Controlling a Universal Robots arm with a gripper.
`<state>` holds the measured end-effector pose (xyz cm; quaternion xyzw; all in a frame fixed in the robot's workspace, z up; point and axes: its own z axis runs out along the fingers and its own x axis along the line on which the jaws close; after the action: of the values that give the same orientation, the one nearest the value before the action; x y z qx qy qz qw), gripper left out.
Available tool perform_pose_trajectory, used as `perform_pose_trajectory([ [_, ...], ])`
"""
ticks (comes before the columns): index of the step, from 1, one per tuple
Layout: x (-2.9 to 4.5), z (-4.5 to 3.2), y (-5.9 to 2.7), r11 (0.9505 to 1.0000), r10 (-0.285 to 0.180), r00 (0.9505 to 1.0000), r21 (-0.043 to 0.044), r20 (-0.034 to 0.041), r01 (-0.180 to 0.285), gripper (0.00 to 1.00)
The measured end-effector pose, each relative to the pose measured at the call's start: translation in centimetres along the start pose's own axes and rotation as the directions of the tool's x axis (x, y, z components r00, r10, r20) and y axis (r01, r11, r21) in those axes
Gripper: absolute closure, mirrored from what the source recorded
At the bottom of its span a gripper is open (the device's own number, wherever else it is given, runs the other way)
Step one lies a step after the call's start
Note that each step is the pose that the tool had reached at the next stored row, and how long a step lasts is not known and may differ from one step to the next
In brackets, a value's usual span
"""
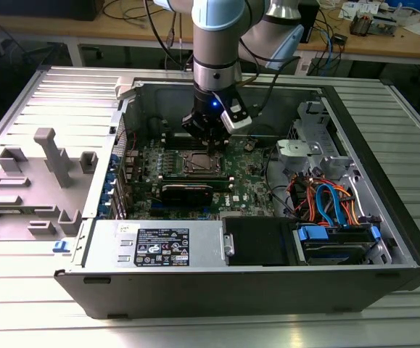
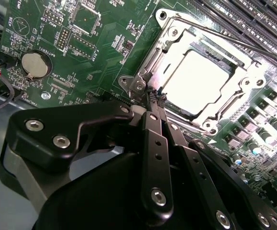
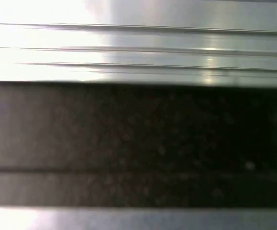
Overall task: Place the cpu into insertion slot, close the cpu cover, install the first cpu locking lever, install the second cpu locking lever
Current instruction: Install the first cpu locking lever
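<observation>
The gripper (image 2: 156,99) has its fingers pressed together, tips touching a corner of the cpu cover (image 2: 246,76), which lies closed over the cpu (image 2: 200,79) seated in the insertion slot (image 2: 130,82) on the motherboard (image 2: 81,57).

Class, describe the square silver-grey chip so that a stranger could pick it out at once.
Inside the open dark grey computer case, look at the green circuit board. Near its middle, the thin silvery metal cpu cover frames the cpu. Unlike the long black slots beside it, it is a flat, bare, silver-grey square.
</observation>
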<state>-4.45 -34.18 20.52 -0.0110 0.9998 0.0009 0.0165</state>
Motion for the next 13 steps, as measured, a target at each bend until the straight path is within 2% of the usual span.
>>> perform_pose_trajectory([
  [13,-0.02,0.27,0.00,1.0000,0.000,1.0000,0.0011,0.0001,0.000,0.89],
])
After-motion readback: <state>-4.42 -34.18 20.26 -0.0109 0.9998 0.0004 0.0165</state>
